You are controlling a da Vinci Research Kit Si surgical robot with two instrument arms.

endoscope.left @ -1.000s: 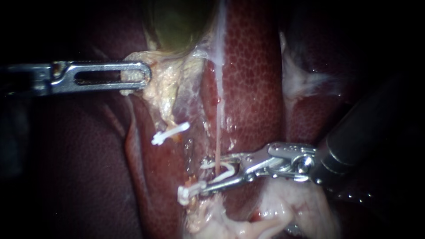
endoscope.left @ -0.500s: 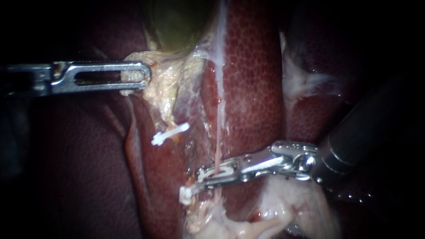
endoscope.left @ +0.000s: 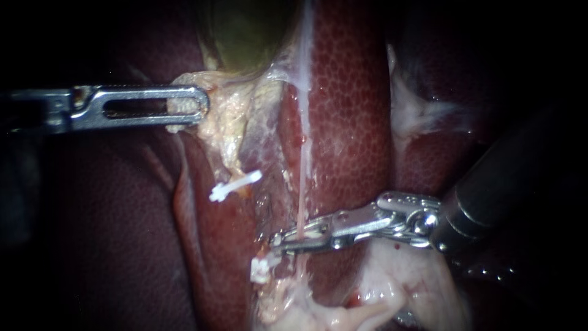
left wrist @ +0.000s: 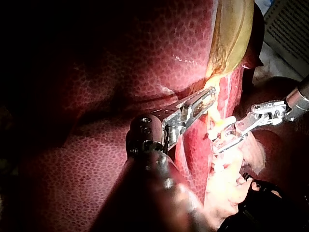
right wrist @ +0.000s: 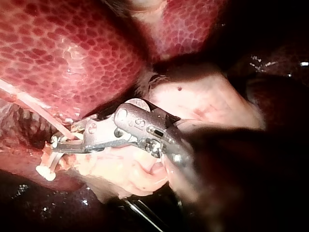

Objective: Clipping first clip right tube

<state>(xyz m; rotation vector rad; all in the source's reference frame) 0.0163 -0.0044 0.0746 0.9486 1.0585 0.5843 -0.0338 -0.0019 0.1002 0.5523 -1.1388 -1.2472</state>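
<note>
White plastic of the loaded clip (endoscope.left: 313,231) shows in the narrow slit between the jaws of my right instrument (endoscope.left: 286,239). The jaws are squeezed almost together on it, and the right tube (endoscope.left: 302,184) passes straight through the clip. That thin pink tube runs down the face of the liver (endoscope.left: 352,122) and crosses the jaws squarely, which explains the sideways approach from the right: a clip set square across the tube should close it fully. My left instrument (endoscope.left: 197,105) is clamped on the pale tissue (endoscope.left: 229,122) just under the gallbladder (endoscope.left: 245,30). It holds that tissue off to the left, apparently to stretch the field so the tube stands taut and apart from the strand (endoscope.left: 245,162) beside it. That strand carries an upper clip (endoscope.left: 236,185) and a lower clip (endoscope.left: 260,268), the lower one just below the right jaws' tips and clear of the tube. I judge the squeeze to be at or near its end; whether the latch has locked cannot be seen.
</note>
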